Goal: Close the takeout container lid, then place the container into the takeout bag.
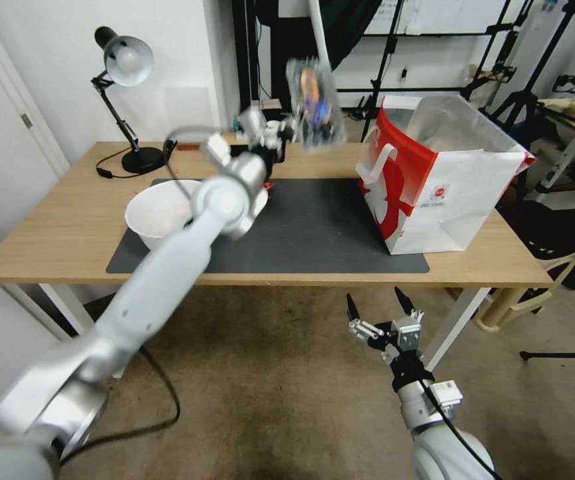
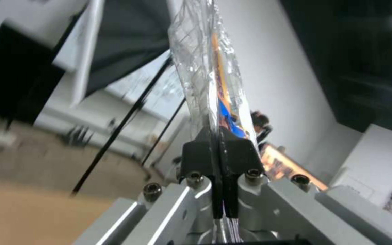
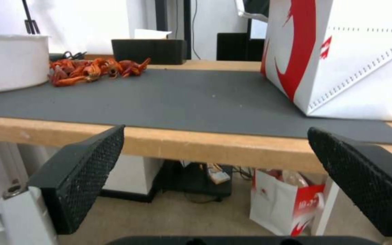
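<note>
**Lid shut, box in the air, bag drop still to do**

Progress, judging from how things sit: the takeout container [image 1: 314, 103] reads as closed. In the left wrist view its two clear halves lie flat against each other, orange-blue label between them, so the lid [image 2: 227, 88] step looks done. Placement is not: the box is up off the tabletop [image 1: 67, 220], above the far edge, near the takeout bag [image 1: 444, 177] but short of its open mouth. Bag stands upright at the right end of the dark mat [image 1: 314, 227], top open, silvery lining showing.

Left end effector [image 1: 287, 133]: pinched tight on the rim of the container, black pads [image 2: 198, 154] pressed together with clear plastic sandwiched between. Box is tipped up on edge in the grip (blurred in the head view, so berries inside hard to make out).

Right end effector [image 1: 384, 310]: parked low in front of the tabletop edge, below the bag, spread wide, holding nothing, touching nothing.

Left over: carry across over the bag mouth, lower in, let go. White bowl [image 1: 160, 213] and red crawfish [image 3: 96, 69] on the mat are not involved.
</note>
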Available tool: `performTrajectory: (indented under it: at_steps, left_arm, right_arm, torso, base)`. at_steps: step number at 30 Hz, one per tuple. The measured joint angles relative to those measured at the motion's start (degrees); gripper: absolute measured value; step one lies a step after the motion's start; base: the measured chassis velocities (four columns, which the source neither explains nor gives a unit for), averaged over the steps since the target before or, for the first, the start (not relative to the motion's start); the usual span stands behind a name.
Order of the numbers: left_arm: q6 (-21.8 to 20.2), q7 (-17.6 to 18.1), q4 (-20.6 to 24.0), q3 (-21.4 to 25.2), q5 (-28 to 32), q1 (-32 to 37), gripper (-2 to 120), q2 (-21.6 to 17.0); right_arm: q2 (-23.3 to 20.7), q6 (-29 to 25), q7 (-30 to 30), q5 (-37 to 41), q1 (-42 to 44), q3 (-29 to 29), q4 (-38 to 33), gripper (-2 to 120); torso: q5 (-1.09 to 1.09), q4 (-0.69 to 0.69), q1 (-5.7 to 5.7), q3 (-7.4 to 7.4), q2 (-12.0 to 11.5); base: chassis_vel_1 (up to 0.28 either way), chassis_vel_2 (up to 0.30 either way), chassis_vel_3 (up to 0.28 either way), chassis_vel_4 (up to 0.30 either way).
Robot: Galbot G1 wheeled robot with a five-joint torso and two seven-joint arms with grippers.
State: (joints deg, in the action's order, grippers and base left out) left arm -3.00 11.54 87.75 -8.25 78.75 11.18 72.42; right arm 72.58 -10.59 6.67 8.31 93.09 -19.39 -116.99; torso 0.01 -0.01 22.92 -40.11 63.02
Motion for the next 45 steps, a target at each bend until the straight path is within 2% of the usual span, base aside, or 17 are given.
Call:
performTrajectory:
  at_steps: [2, 7, 10, 24, 32, 34, 37, 38, 44, 45]
  left_arm:
    - [0.8, -1.0, -2.6, -1.9, -2.1, -3.7, 0, 1.9]
    - [2.3, -2.9, -6.1, -5.1, -5.2, -7.9, 0, 4.3]
    - [3.7, -5.5, -9.1, -8.8, -8.8, -10.6, 0, 6.4]
    - [7.4, -9.3, -14.2, -17.0, -19.2, -14.0, 0, 11.1]
    - [10.0, -12.4, -19.9, -20.6, -25.9, -16.7, 0, 15.4]
    - [10.8, -14.3, -22.3, -22.8, -29.3, -17.8, 0, 16.3]
    - [11.3, -14.6, -23.7, -24.1, -32.4, -18.0, 6, 16.7]
    - [11.6, -14.6, -24.4, -24.3, -33.4, -18.0, 13, 16.8]
    - [11.7, -13.9, -24.9, -24.3, -33.4, -18.1, 36, 16.5]
    - [11.7, -13.9, -24.9, -24.3, -33.4, -18.1, 36, 16.5]
  right_arm:
    - [0.4, -0.3, -0.1, -0.4, 0.5, 0.0, 0.1, 100]
    - [0.8, -0.5, -0.1, -0.7, 0.8, 0.1, 0.2, 100]
    - [0.9, -0.6, -0.2, -0.9, 0.7, 0.1, 0.3, 100]
    - [1.0, -0.6, -0.2, -0.8, -0.3, 0.3, 1.1, 100]
    - [1.0, -0.6, -0.1, -0.4, -0.9, 0.3, 1.4, 100]
    - [1.0, -0.6, -0.1, -0.1, -1.0, 0.2, 1.4, 100]
    - [0.9, -0.6, -0.1, 0.1, -1.1, 0.1, 1.4, 100]
    - [0.8, -0.6, -0.1, 0.2, -1.2, 0.1, 1.4, 100]
    - [0.6, -0.6, -0.1, 0.5, -1.7, 0.1, 1.5, 100]
    - [0.6, -0.6, -0.1, 0.5, -1.7, 0.1, 1.5, 100]
  torso:
    - [-0.01, 0.00, 0.00, 0.00, 0.0]
    - [0.00, 0.01, 0.00, 0.00, 0.0]
    - [0.00, 0.00, 0.00, 0.00, 0.0]
    - [0.00, 0.01, 0.00, 0.00, 0.0]
    - [0.00, -0.01, 0.00, 0.00, 0.0]
    - [-0.01, 0.01, 0.00, 0.00, 0.0]
    - [-0.01, 0.00, 0.00, 0.00, 0.0]
    - [-0.01, 0.00, 0.00, 0.00, 0.0]
    - [-0.02, 0.01, 0.00, 0.00, 0.0]
    - [-0.02, 0.01, 0.00, 0.00, 0.0]
  base:
    - [0.000, 0.000, 0.000, 0.000]
    - [0.000, 0.000, 0.000, 0.000]
    - [0.000, 0.000, 0.000, 0.000]
    - [0.000, 0.000, 0.000, 0.000]
    - [0.000, 0.000, 0.000, 0.000]
    - [0.000, 0.000, 0.000, 0.000]
    - [0.000, 0.000, 0.000, 0.000]
    - [0.000, 0.000, 0.000, 0.000]
    - [0.000, 0.000, 0.000, 0.000]
    - [0.000, 0.000, 0.000, 0.000]
